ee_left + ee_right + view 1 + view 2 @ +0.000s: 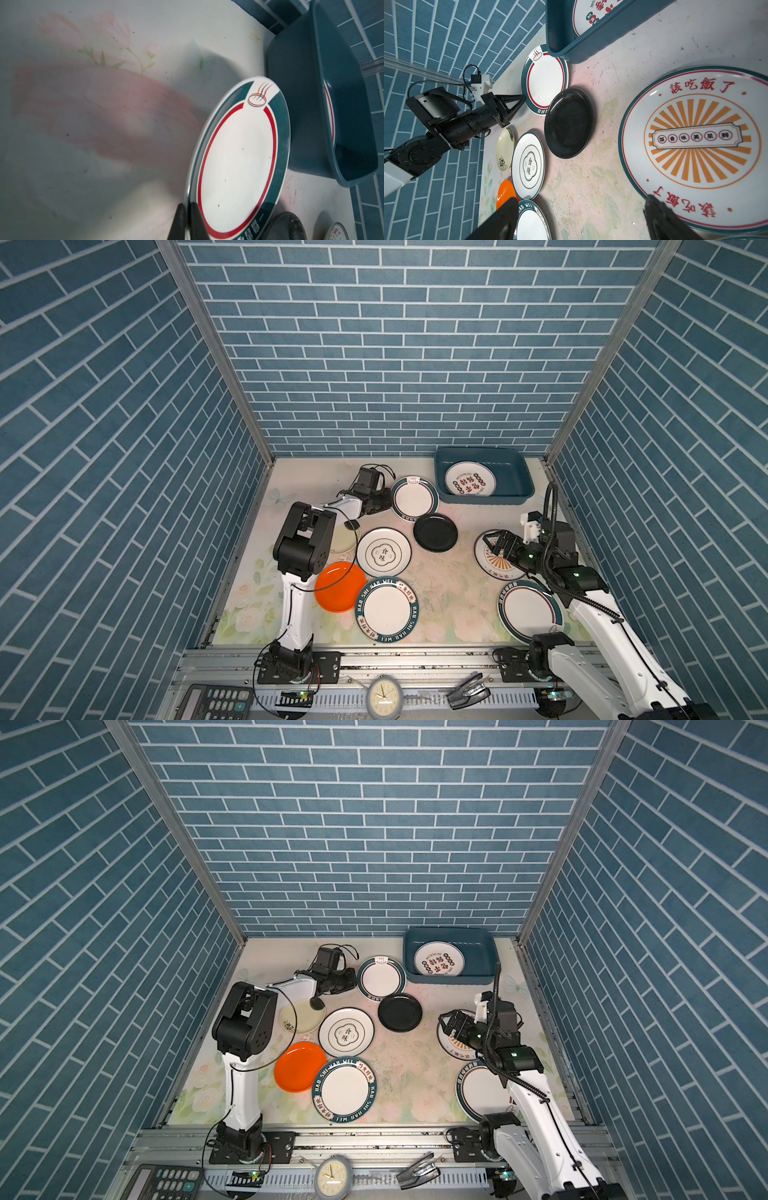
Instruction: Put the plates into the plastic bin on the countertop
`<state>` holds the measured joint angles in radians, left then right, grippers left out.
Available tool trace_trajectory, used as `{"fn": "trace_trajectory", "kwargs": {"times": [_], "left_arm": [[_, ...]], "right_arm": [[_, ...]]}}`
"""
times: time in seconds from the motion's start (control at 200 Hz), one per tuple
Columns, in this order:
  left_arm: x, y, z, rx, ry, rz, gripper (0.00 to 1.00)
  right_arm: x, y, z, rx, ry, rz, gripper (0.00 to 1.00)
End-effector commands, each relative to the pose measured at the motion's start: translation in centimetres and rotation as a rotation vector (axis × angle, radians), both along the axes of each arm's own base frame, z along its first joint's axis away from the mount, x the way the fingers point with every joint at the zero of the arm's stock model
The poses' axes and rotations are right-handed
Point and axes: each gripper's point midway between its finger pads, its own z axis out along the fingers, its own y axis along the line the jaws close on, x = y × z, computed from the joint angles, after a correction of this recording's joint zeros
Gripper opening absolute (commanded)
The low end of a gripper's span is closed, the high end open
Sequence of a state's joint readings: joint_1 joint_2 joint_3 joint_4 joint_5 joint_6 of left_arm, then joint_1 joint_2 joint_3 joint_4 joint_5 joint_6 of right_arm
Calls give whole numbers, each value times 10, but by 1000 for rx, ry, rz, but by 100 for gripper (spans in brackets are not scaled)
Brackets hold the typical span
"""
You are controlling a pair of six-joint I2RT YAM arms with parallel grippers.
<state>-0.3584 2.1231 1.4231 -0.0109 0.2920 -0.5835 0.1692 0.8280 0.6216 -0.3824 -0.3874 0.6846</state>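
Note:
My left gripper is shut on the rim of a white plate with a teal rim and red ring, seen in both top views just left of the plastic bin. One printed plate lies inside the bin. My right gripper is open with nothing between its fingers, well above the edge of a sunburst plate at right. On the countertop also lie black, white motif, orange, lettered teal-rim, cream and front-right teal-rim plates.
Blue brick walls close in the counter on three sides. On the metal rail in front sit a round clock, a calculator and a black stapler. The black plate's edge lies close to the held plate.

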Motion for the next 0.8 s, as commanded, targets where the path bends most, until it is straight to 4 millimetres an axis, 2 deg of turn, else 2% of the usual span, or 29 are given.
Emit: {"fn": "trace_trajectory", "kwargs": {"times": [0.0, 0.455, 0.795], "left_arm": [[-8, 5, -20, 69, 45, -9, 3], [-11, 10, -4, 92, 22, -14, 0], [-10, 36, 12, 141, -2, 59, 0]], "right_arm": [[-1, -5, -4, -5, 19, -36, 94], [4, -4, -7, -8, 40, -33, 94], [12, 1, -3, 3, 44, -18, 94]]}}
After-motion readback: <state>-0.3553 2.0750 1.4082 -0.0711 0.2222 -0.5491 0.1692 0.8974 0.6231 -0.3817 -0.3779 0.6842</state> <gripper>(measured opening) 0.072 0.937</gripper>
